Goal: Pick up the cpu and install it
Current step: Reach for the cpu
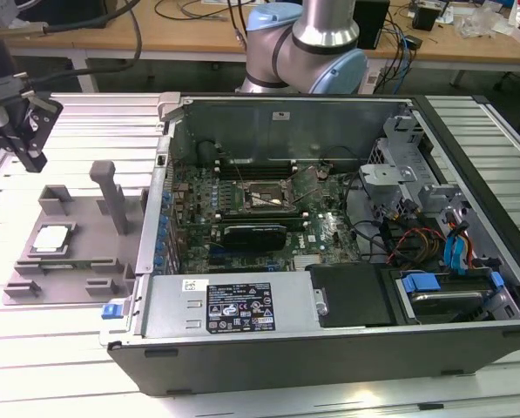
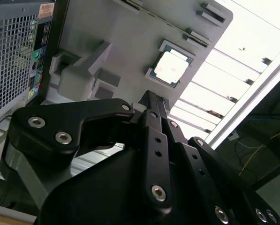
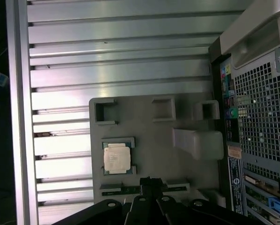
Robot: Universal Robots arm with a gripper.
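Pick-up not yet begun; the gripper [image 2: 151, 101] hovers clear of the cpu [image 2: 171, 68] seated in its grey fixture [image 2: 130, 42], fingers [image 2: 151, 119] pressed together and empty; a grasp calls for spreading them first.

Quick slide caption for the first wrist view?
The cpu rests in the grey fixture beside the case; the gripper is apart from it.

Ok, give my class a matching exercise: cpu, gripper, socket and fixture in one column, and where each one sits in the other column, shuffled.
Column one
1. cpu
2. gripper
3. socket
4. grey fixture

Column two
a. inside the open computer case
b. on the slatted table, beside the case
c. in the air, apart from the cpu
d. seated in the fixture

Pairs: 1-d, 2-c, 3-a, 4-b
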